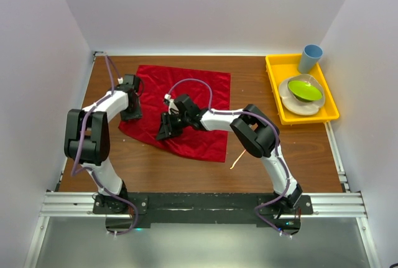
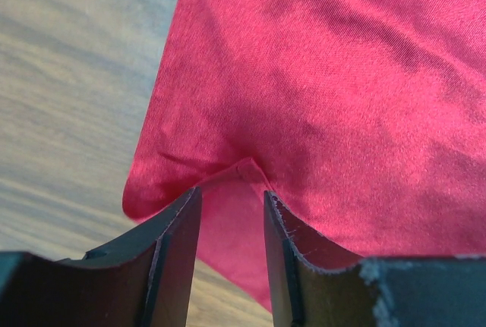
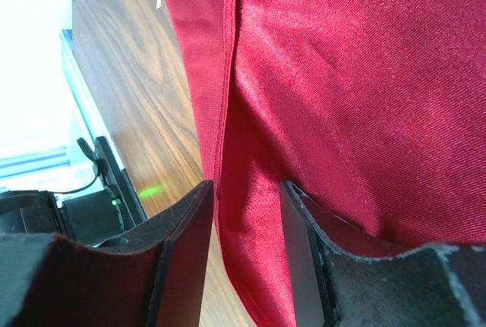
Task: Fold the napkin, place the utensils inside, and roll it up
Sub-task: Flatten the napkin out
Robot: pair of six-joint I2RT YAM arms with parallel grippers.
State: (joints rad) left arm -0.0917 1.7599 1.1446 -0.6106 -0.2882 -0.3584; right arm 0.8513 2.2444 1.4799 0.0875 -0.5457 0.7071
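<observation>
The red napkin lies spread on the wooden table, its near edge rumpled. My left gripper hovers at the napkin's left corner. In the left wrist view it is open, and a small pinched-up peak of napkin sits just beyond the fingers. My right gripper is over the napkin's near-left edge. In the right wrist view it is open, with a raised fold of the hemmed napkin edge lying between the fingers. A thin copper utensil rests on the table beside the napkin's near right corner.
A yellow tray at the back right holds a blue cup and a green bowl on a white plate. White walls close in the table on three sides. The black arm-mount rail runs along the near edge.
</observation>
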